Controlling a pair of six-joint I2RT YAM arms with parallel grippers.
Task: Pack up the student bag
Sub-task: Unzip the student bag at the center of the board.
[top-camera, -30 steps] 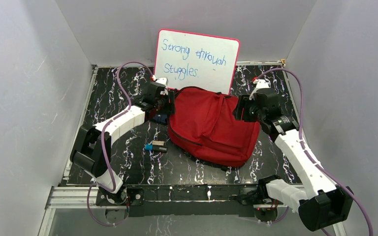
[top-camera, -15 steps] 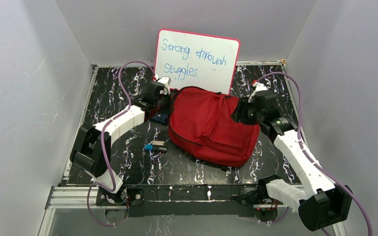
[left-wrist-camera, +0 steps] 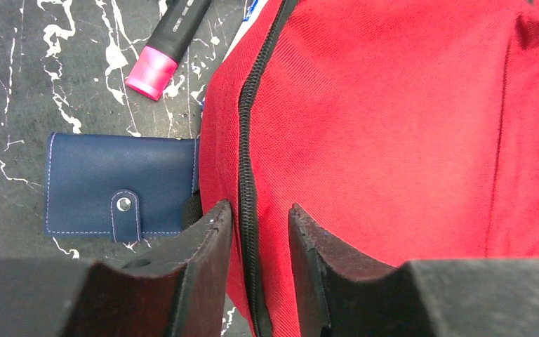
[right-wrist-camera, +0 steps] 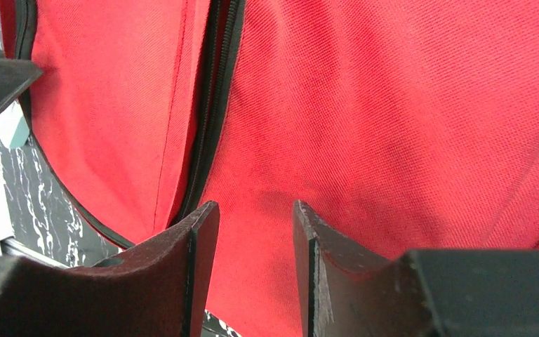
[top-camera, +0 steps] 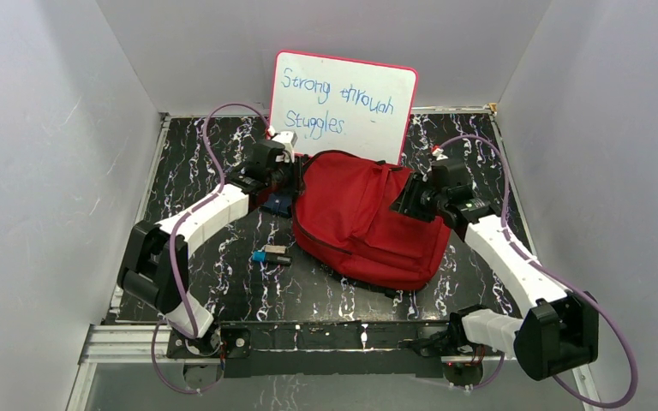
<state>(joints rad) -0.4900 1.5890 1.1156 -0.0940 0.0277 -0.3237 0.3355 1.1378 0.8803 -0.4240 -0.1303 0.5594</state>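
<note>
Top: backpack (top-camera: 368, 218) on table (top-camera: 223, 282), whiteboard (top-camera: 343, 103) behind it. Left end effector (top-camera: 295, 180) at backpack's left edge, right end effector (top-camera: 404, 204) at its right edge.
Left wrist: jaws slightly apart, straddling backpack's zipper (left-wrist-camera: 245, 140); blue wallet (left-wrist-camera: 116, 184) against backpack.
Right wrist: jaws spread over backpack fabric.

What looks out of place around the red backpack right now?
The whiteboard behind the backpack reads "Stuggles", missing an r. A navy wallet lies against the backpack's left side, possibly tucked under it, and a pink-capped marker lies loose beside it. Nothing looks spilled or damaged.
</note>
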